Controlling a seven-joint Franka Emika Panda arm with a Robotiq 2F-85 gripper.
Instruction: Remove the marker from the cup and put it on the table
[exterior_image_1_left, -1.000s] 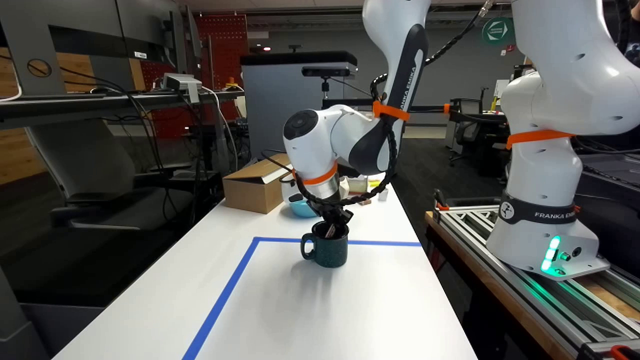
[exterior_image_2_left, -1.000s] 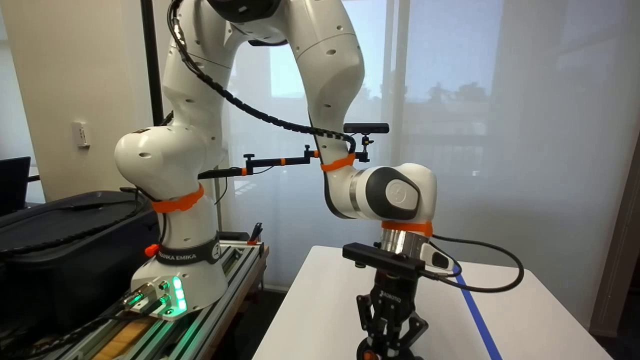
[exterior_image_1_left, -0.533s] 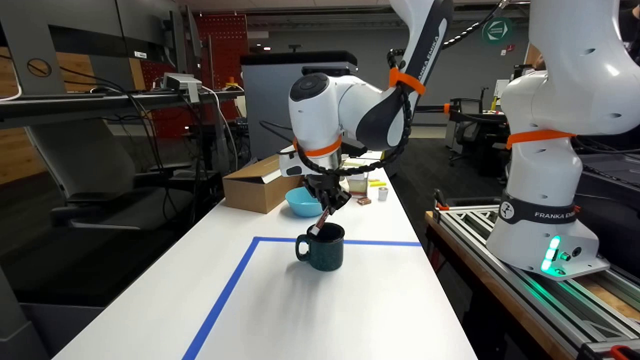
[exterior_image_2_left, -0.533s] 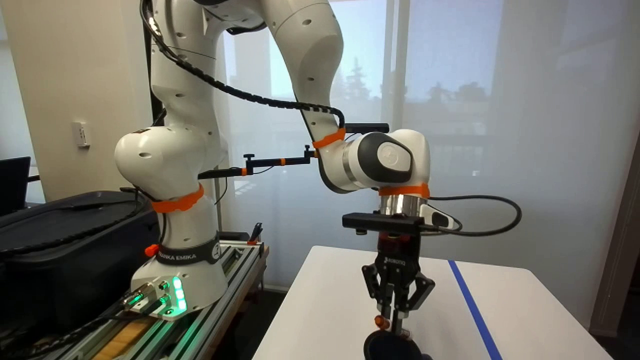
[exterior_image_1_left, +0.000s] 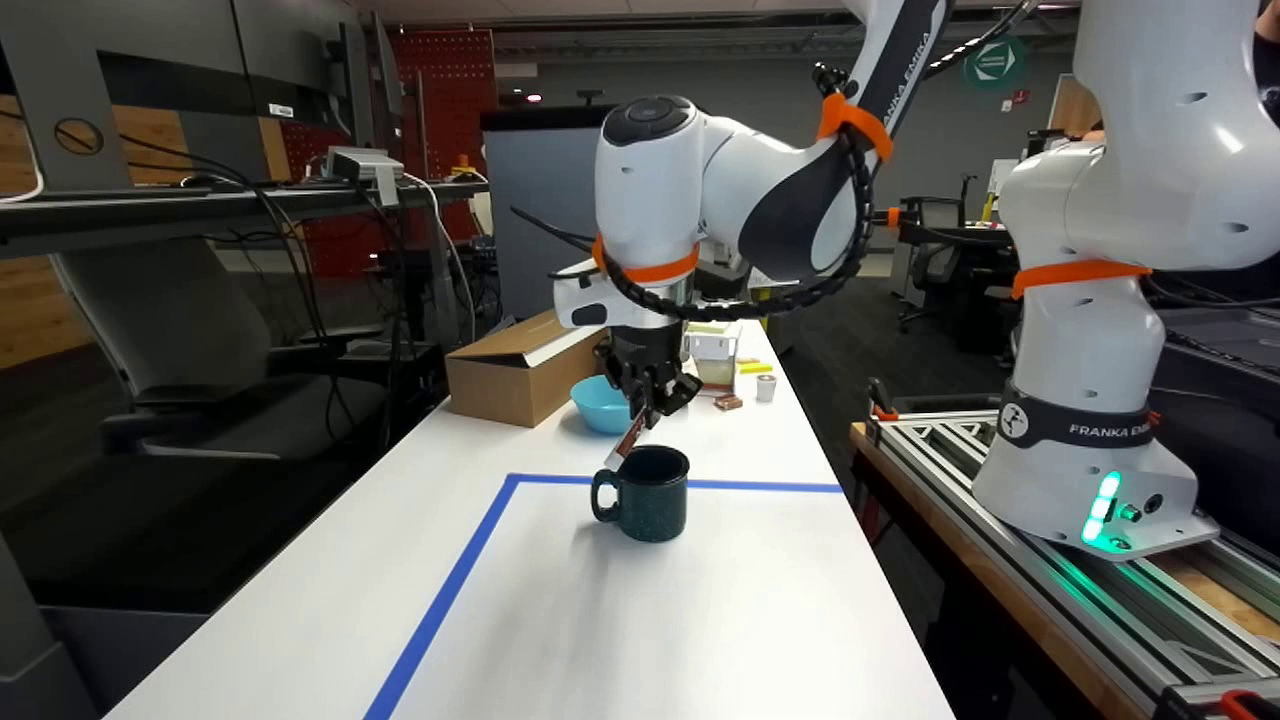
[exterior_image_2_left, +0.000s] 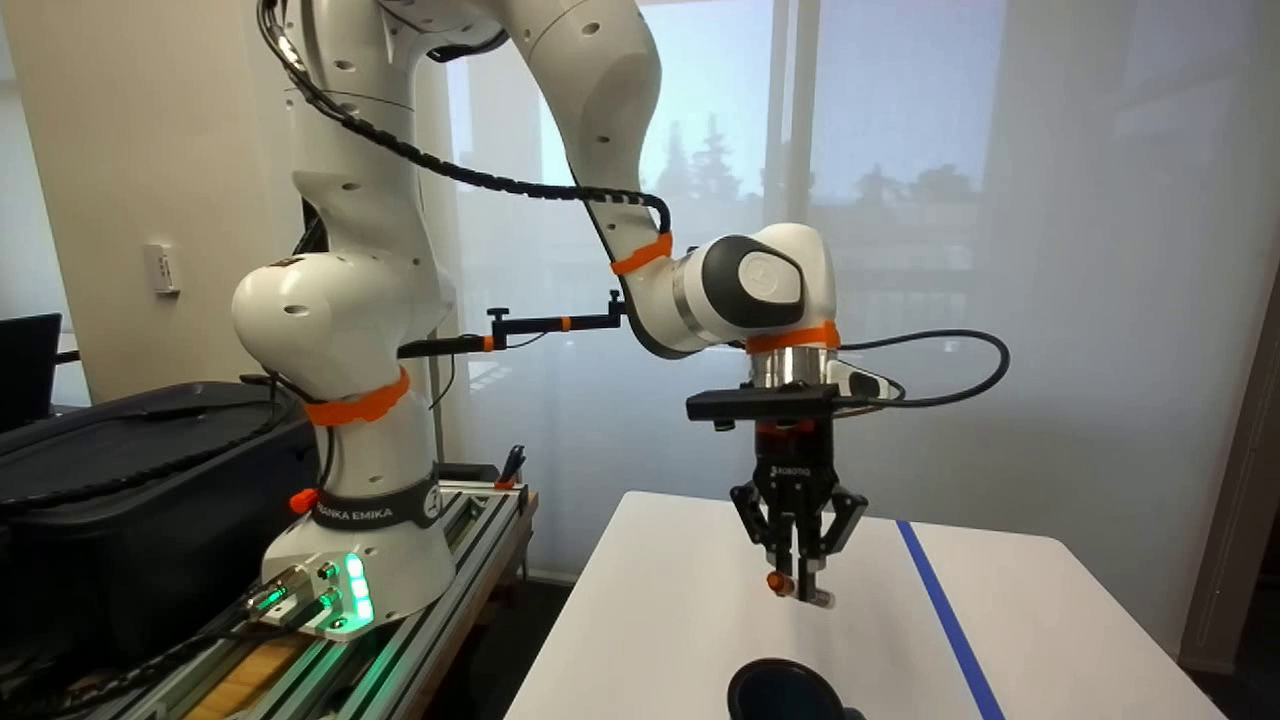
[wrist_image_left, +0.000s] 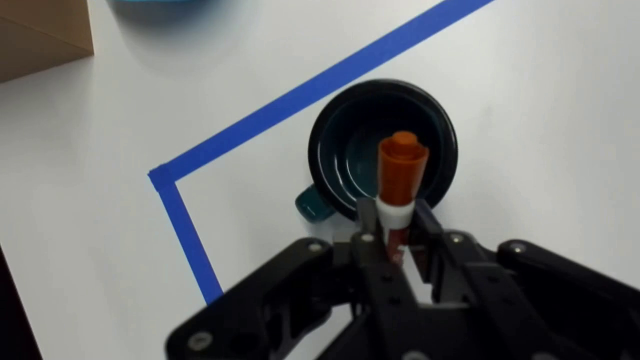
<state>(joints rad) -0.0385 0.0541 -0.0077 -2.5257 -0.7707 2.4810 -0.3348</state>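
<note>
Marker hangs slanted above the cup, apart from it, orange end higher, white end lower. The gripper pinches it between its tips, nearly together. Under the cup is a white table with blue tape. In an exterior view, a blue bowl and brown box sit behind the cup; far past it, a red board.
</note>
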